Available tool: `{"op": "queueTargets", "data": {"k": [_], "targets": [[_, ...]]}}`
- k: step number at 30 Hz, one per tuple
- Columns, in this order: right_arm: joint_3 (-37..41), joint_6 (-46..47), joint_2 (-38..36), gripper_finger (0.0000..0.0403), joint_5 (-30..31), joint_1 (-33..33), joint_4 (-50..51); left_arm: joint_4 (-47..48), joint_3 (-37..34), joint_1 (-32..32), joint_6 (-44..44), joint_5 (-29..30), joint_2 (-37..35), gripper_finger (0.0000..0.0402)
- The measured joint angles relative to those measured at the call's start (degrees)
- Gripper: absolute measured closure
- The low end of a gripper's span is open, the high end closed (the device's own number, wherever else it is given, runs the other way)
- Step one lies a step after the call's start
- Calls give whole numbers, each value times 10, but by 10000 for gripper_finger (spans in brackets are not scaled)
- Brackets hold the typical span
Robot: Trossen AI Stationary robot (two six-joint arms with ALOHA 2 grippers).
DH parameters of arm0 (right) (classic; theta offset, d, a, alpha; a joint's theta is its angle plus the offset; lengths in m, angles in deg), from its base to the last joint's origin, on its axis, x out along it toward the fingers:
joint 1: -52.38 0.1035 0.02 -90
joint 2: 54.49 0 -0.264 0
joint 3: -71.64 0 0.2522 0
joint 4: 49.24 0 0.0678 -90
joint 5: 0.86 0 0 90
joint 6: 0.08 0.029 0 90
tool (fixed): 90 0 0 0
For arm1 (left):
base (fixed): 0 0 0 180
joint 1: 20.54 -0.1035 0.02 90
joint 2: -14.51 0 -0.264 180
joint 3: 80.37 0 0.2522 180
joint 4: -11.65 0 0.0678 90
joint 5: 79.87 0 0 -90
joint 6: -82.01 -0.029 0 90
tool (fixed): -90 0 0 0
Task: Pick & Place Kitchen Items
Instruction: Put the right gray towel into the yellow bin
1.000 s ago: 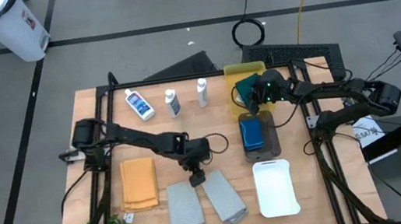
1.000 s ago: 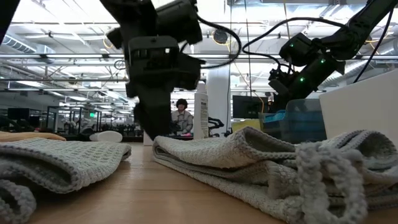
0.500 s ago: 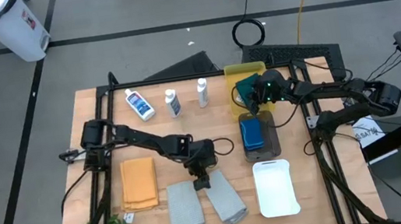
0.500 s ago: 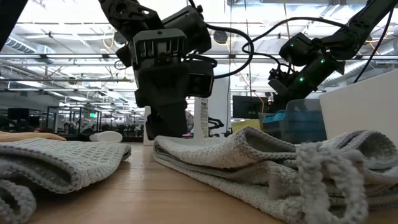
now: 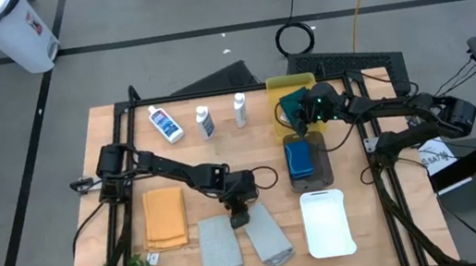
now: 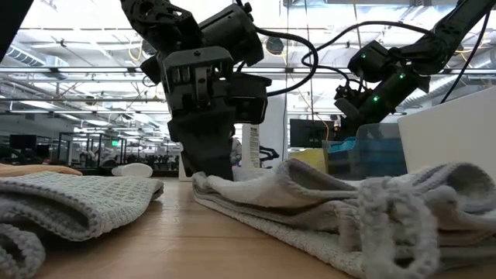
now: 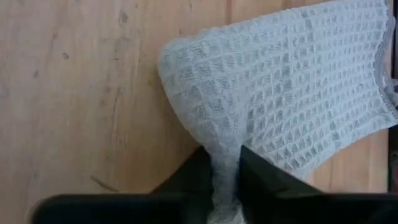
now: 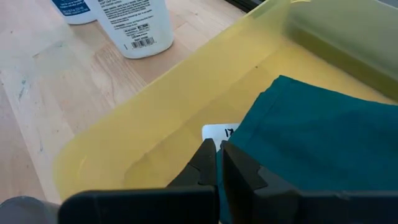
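Two grey towels sit at the surface's front; the left gripper (image 7: 225, 177) has its jaws pinched shut on the back edge of the right-hand towel (image 7: 292, 93), bunching the cloth up between them. Right gripper (image 8: 217, 163) hovers in the yellow tray (image 8: 155, 118), jaws fully shut, empty, beside the green cloth (image 8: 317, 130).

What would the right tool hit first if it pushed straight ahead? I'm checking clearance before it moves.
Probably the yellow plastic tray: the shut right tool points at its floor, right beside the edge of the dark green cloth lying in it. Depth is unclear, so the cloth's edge might brush first.
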Motion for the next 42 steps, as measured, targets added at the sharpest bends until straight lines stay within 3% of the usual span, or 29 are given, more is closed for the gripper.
{"op": "queueTargets", "data": {"k": [2, 5, 13, 17, 20, 26, 35, 42], "targets": [[0, 0, 0, 403, 0, 0, 0, 4, 0, -4, -8, 1, -3, 382], [0, 0, 0, 403, 0, 0, 0, 34, -1, -7, -17, 38, -23, 381], [0, 0, 0, 403, 0, 0, -22, 191, 52, 2, -101, 295, -117, 390], [0, 0, 0, 403, 0, 0, -22, 212, 93, 8, -145, 408, -151, 384], [0, 0, 0, 403, 0, 0, -28, 209, 125, 8, -185, 460, -160, 384], [0, -15, -27, 403, -1, 19, -51, 174, 145, 8, -289, 499, -160, 390], [0, -88, -85, 393, -2, 125, -103, 188, 141, 6, -276, 513, -154, 390], [0, -101, -66, 313, -2, 223, -210, 181, 141, 6, -259, 513, -152, 385]]}}
